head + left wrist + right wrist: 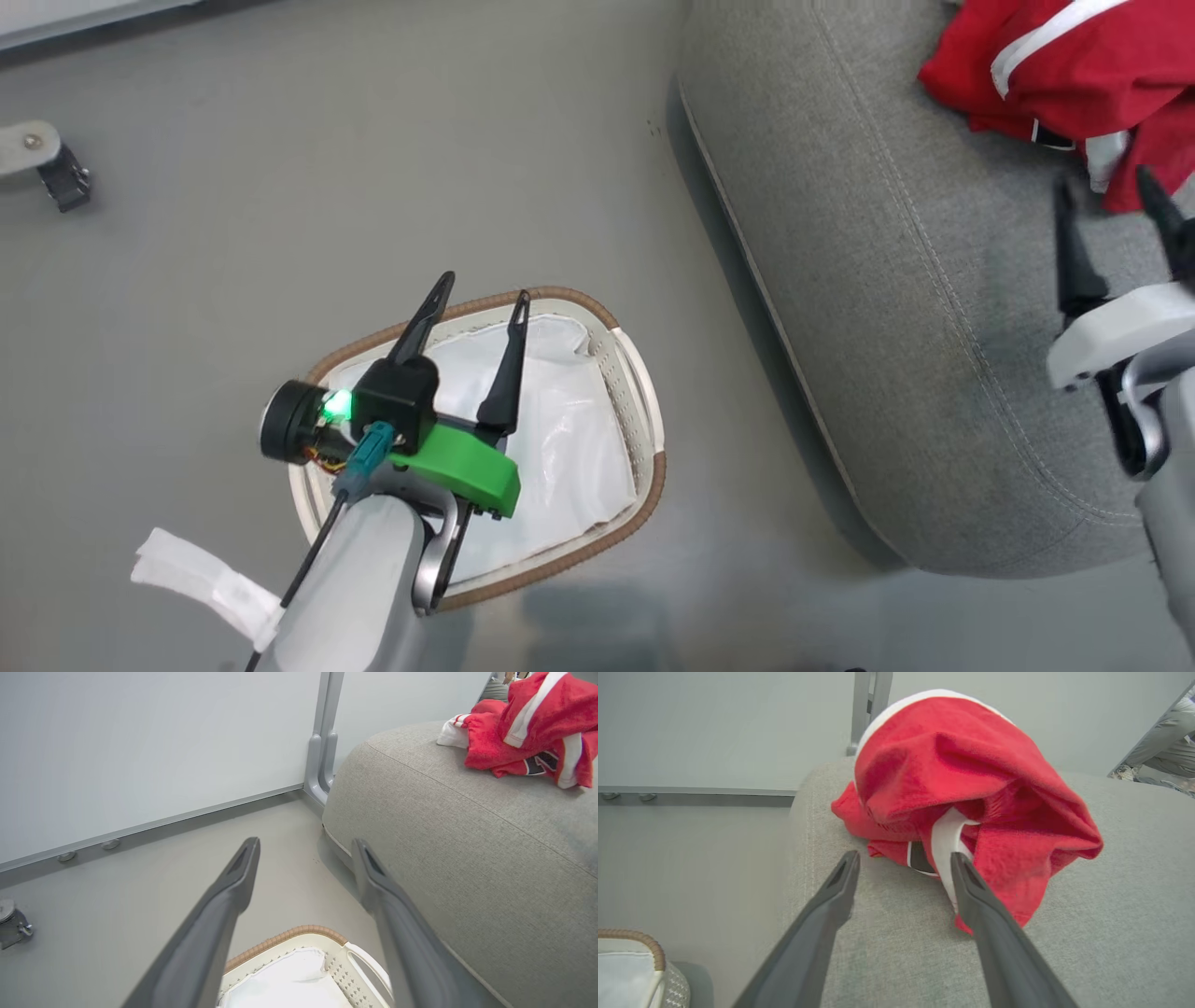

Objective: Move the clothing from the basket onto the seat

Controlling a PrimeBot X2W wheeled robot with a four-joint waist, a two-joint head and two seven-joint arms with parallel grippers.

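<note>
Clothing (971,779) lies heaped on the seat (1111,905), just past the wide-apart fingers of my right gripper (904,858), so I think it is dropped off. My left gripper (485,285) hangs spread open above the basket (644,485), where I see just a white liner (560,439).

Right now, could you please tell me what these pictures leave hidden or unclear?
- Head view: the clothing runs past the top and right edges.
- Head view: the left gripper and its forearm cover part of the basket.
- Right wrist view: folds hide most of the clothing's lettering.
</note>
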